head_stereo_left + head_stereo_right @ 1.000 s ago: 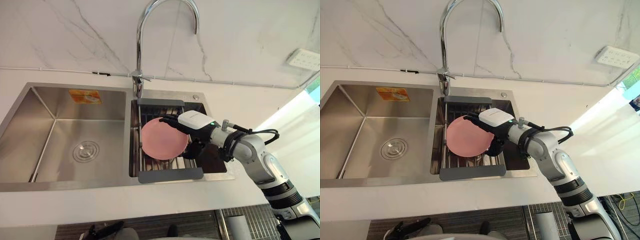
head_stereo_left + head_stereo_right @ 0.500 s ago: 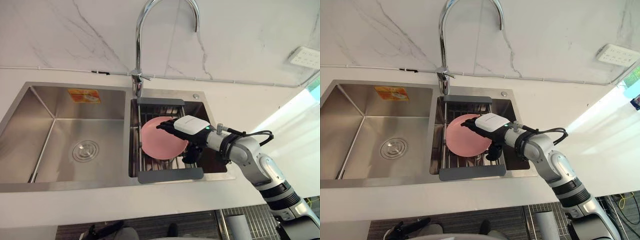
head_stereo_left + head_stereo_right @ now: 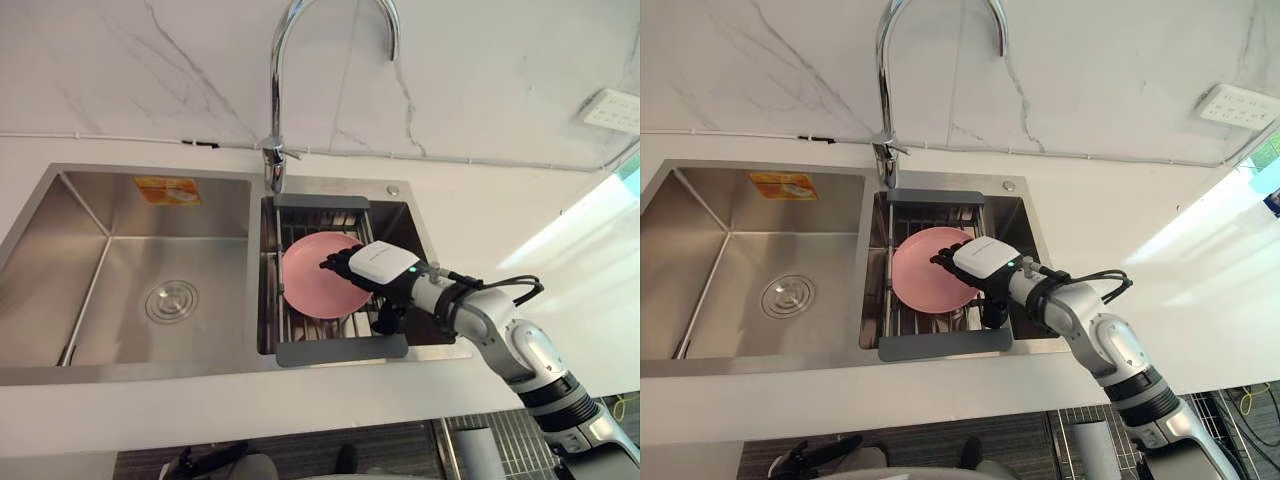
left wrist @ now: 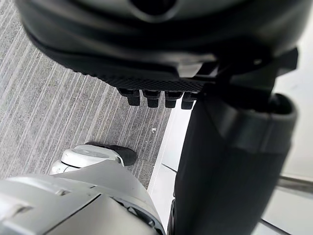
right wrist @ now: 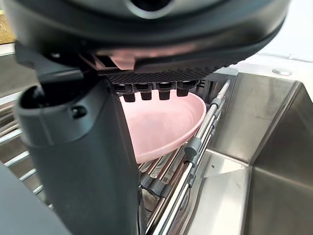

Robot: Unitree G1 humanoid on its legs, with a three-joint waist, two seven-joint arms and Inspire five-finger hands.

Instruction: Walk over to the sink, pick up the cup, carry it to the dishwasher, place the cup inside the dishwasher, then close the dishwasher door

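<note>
A shallow pink dish lies tilted on a wire drain rack in the right basin of the steel sink; no cup is visible. My right hand reaches in from the right, over the dish's right edge. Its fingers are straight above the pink dish, and the thumb points down beside the rim, outside it. Nothing is gripped. My left hand hangs over grey floor with relaxed fingers and holds nothing.
A tall curved faucet rises behind the divide between the basins. The left basin has a round drain. White counter surrounds the sink, with a marble wall behind and a socket strip at far right.
My right hand has moved down and nearer, sliding over the dish's right side; its thumb has dropped toward the rack. The dish has not moved.
</note>
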